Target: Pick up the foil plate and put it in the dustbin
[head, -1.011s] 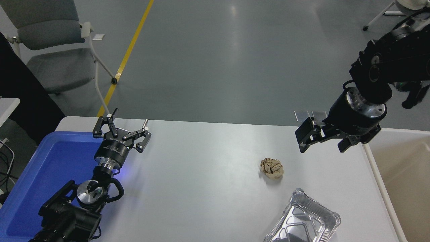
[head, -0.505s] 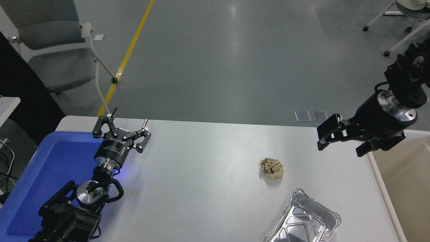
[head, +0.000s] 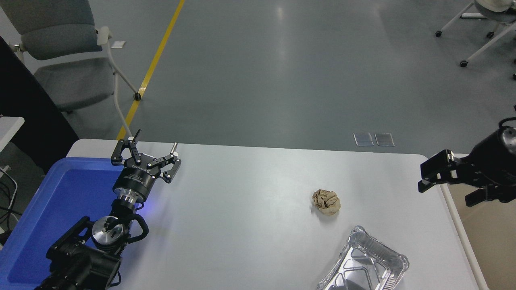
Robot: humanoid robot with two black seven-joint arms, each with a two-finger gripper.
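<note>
Fingers (head: 431, 177) of right gripper (head: 447, 188) spread; foil plate (head: 365, 266) shiny, crinkled.

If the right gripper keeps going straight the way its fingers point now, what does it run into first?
Probably the table. The right gripper, open over the table's right edge beside the dustbin, points almost straight down. The paper ball and foil plate lie nearer the camera, though its height is unclear.

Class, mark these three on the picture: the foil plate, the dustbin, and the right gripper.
foil plate (head: 365, 264): head view, embossed floor of the tray.
dustbin (head: 459, 233): head view, its white rim beside the table.
right gripper (head: 449, 189): head view, midway between its open fingertips.
</note>
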